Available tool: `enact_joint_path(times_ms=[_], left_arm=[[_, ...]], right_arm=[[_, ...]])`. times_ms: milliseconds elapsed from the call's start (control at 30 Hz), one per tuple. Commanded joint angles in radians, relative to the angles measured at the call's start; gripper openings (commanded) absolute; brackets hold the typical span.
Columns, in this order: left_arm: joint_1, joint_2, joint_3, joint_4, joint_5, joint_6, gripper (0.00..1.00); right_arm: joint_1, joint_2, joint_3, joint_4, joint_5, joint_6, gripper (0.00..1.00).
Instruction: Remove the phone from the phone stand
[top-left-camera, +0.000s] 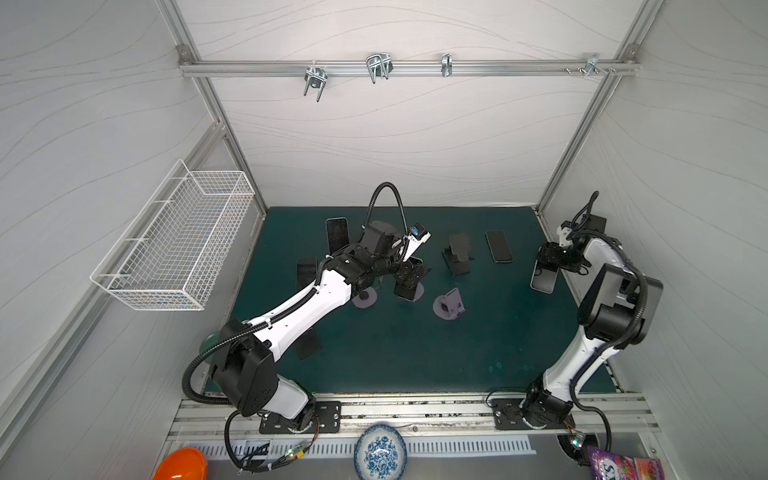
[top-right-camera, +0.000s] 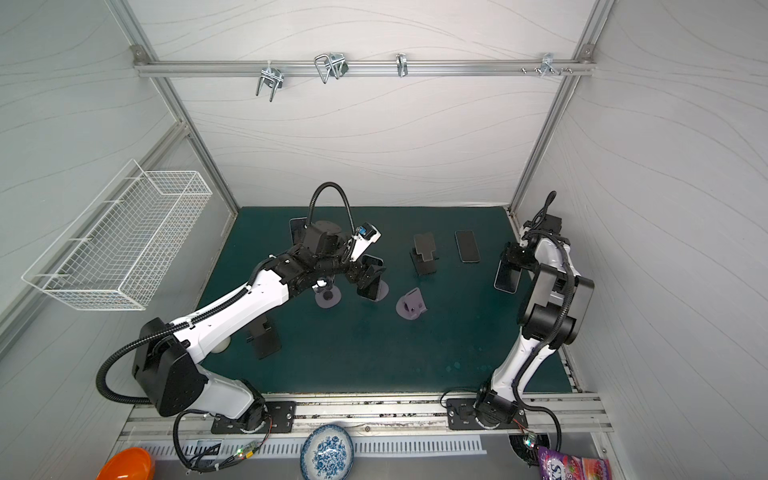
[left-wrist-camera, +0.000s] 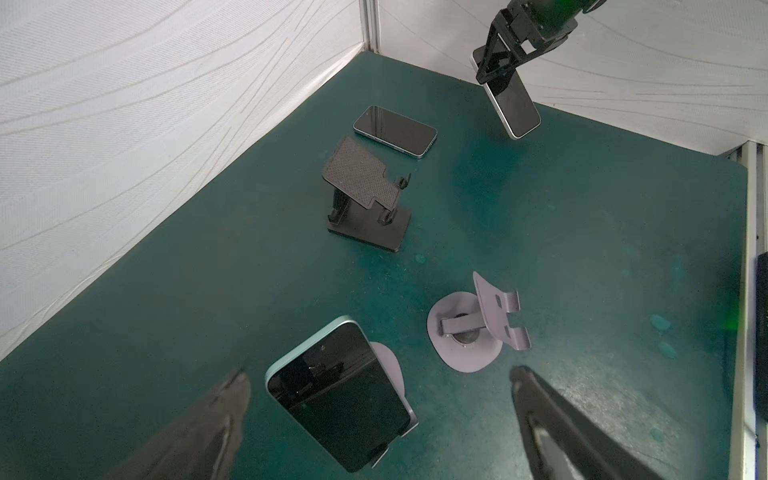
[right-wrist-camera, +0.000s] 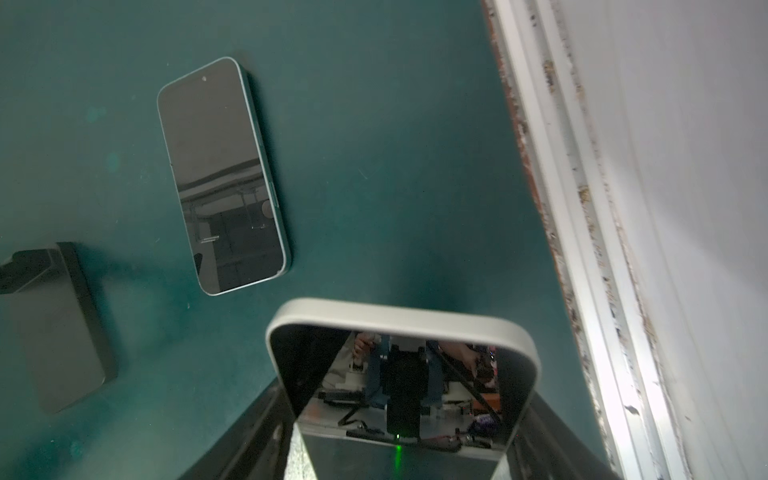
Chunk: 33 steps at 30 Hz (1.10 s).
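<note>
The left gripper (left-wrist-camera: 379, 376) is wide open, with one finger on each side of the phone (left-wrist-camera: 340, 399). The phone leans on the lilac stand (left-wrist-camera: 388, 365), and the fingers seem not to touch it. The right gripper (left-wrist-camera: 496, 68) is closed on a white phone (left-wrist-camera: 517, 110), raised above the mat (left-wrist-camera: 208, 291).

Wire basket (top-left-camera: 174, 245): white, on left wall.
Hooks (top-left-camera: 316, 81): metal, on far rail.
Patterned bowl (top-left-camera: 380, 453): blue-and-white, near centre.
Orange bowl (top-left-camera: 180, 464): near left.
Snack bag (top-left-camera: 623, 467): purple, near right.
</note>
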Motion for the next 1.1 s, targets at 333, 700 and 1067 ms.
enact_joint_path(times_ms=[333, 700, 1067], left_arm=[[0.013, 0.033, 0.066, 0.015, -0.009, 0.023, 0.99], [0.013, 0.065, 0.103, 0.006, -0.001, 0.005, 0.99], [0.013, 0.082, 0.114, 0.014, -0.062, 0.017, 0.99]], right_arm=[[0.024, 0.198, 0.193, -0.104, -0.005, -0.028, 0.48], [0.033, 0.284, 0.266, -0.135, 0.014, -0.028, 0.46], [0.073, 0.279, 0.250, -0.161, 0.032, 0.046, 0.41]])
